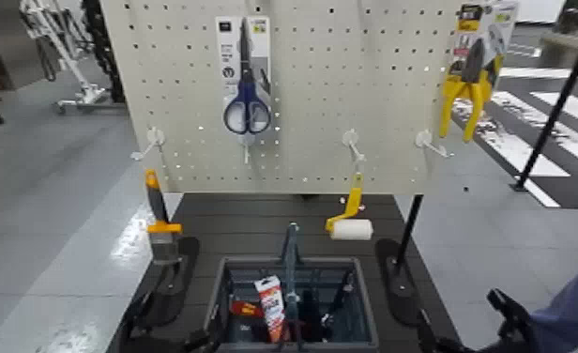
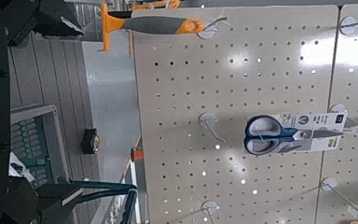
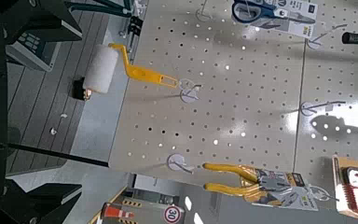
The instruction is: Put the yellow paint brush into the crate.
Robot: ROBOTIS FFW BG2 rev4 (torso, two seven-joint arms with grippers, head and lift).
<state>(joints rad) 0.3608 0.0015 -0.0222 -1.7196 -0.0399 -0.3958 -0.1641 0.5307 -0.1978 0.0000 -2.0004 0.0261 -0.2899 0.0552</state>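
Note:
The yellow paint brush hangs from a hook at the pegboard's lower left, bristles down, with a dark handle, an orange-yellow band and a grey ferrule. The left wrist view shows the brush too, well ahead of my left gripper, which is open and holds nothing. The dark grey crate with its upright central handle sits at the table's front middle, with several items inside. My left gripper stays low at the crate's left. My right gripper is open and empty, low at the front right.
Blue scissors, yellow-handled pliers and a yellow-handled roller hang on the pegboard. Two dark stand feet flank the crate. A black pole leans at the right.

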